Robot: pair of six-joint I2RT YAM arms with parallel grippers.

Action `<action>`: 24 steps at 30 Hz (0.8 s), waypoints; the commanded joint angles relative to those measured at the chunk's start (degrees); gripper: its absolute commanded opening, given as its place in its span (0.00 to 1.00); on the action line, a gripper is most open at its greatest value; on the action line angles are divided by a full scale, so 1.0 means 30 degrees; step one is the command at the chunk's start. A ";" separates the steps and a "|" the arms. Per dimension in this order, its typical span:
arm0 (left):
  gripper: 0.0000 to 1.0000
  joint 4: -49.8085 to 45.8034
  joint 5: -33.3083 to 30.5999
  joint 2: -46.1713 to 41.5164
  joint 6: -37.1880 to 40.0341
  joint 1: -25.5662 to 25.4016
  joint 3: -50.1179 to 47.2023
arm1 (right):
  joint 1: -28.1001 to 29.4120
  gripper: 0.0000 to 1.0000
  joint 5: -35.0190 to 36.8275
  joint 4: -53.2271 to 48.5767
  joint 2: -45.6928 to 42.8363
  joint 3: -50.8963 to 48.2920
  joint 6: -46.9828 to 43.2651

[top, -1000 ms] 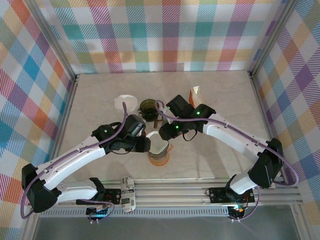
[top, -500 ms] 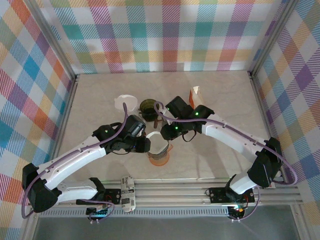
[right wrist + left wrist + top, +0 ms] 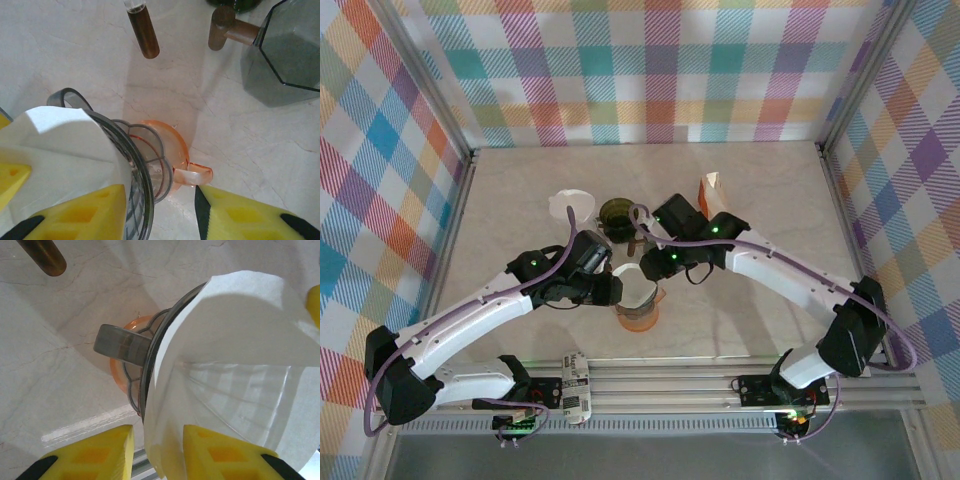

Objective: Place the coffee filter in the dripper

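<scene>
The white paper coffee filter point(image 3: 240, 325) sits open inside the smoky clear dripper point(image 3: 120, 342), which stands on an orange cup point(image 3: 170, 145). From above, the filter point(image 3: 634, 285) lies between the two wrists. My left gripper point(image 3: 158, 435) is open and straddles the dripper's rim. One finger is inside against the paper, and the other is outside with a gap. My right gripper point(image 3: 160, 200) is open on the opposite side. One finger is over the filter point(image 3: 60, 145), and the other is outside by the cup's handle.
A dark grey faceted jug with a wooden handle point(image 3: 285, 55) stands close behind the dripper. A brown rod point(image 3: 142, 30) rises nearby. A dark green jar point(image 3: 615, 212), a white cup point(image 3: 572, 205) and an orange-and-white packet point(image 3: 710, 187) stand further back.
The right wrist has edged slightly left toward the dripper. The filter, dripper and left arm stay where they were.
</scene>
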 commanded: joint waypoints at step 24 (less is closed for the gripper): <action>0.33 0.0374 0.0368 0.0005 -0.0247 0.0304 -0.0279 | 0.0559 0.27 -0.0270 0.0734 -0.0529 -0.1278 0.0311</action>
